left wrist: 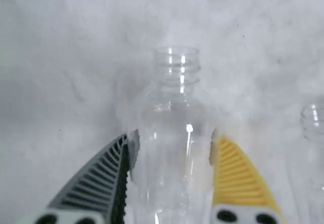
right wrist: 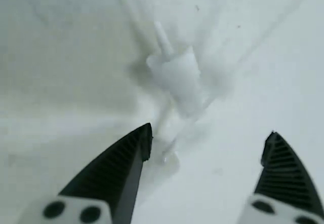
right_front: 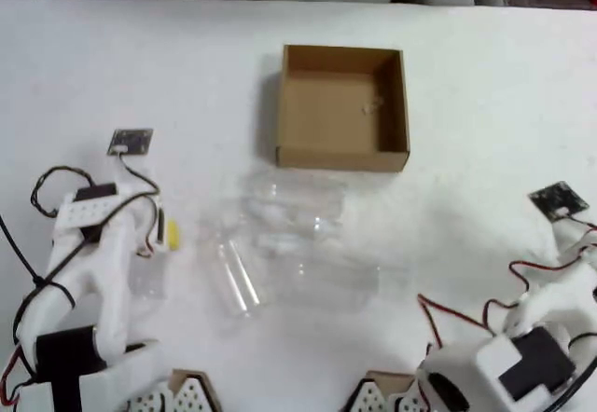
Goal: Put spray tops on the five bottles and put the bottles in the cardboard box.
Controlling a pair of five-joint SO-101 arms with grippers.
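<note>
A clear bottle (left wrist: 174, 148) is held around its body, clamped between the left jaws, its threaded neck bare. The right jaws are spread wide over a white spray top (right wrist: 174, 77) lying on the bench (right_front: 485, 104), with nothing gripped. For a clean fit, the top is probably best taken by its cap, so the tube can be fed straight into the neck. Counted: 1 cardboard box (right_front: 343, 104) beyond the bottles, 1 spray top, and 1 second bottle (left wrist: 315, 127) beside the held one. The heap of clear bottles (right_front: 280, 244) mid-bench cannot be counted.
</note>
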